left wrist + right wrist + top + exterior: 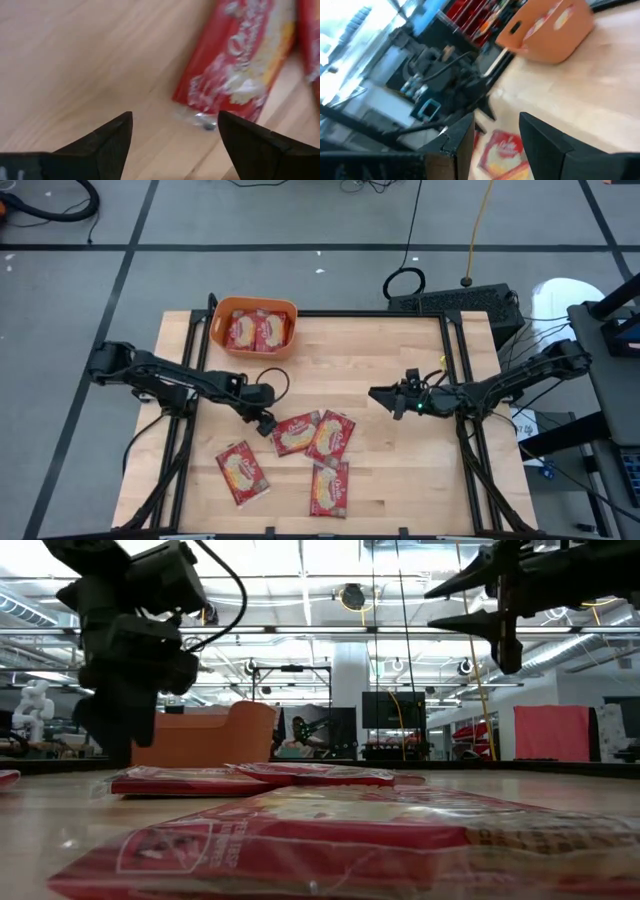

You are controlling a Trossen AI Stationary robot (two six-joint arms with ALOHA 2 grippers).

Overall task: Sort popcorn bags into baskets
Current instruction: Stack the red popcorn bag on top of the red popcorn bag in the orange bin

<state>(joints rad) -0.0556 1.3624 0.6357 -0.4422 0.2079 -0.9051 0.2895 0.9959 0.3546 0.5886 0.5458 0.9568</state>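
Four red popcorn bags lie flat on the wooden table: one point(296, 432) beside another point(332, 436), one point(243, 472) nearer the left front, and one point(330, 488) at the front. Two more lie in the orange basket point(219, 330) at the far left. My left gripper point(268, 423) is open and points steeply down, low over the table, just short of the left end point(200, 119) of the first bag point(240, 60). My right gripper point(385, 398) hangs level above the table's right half, open, with nothing between its fingers point(465, 140).
Bare wood lies between the basket point(547, 30) and the bags, and across the table's right half. Black frame rails run along the table's edges. Cables and a black box sit beyond the far edge.
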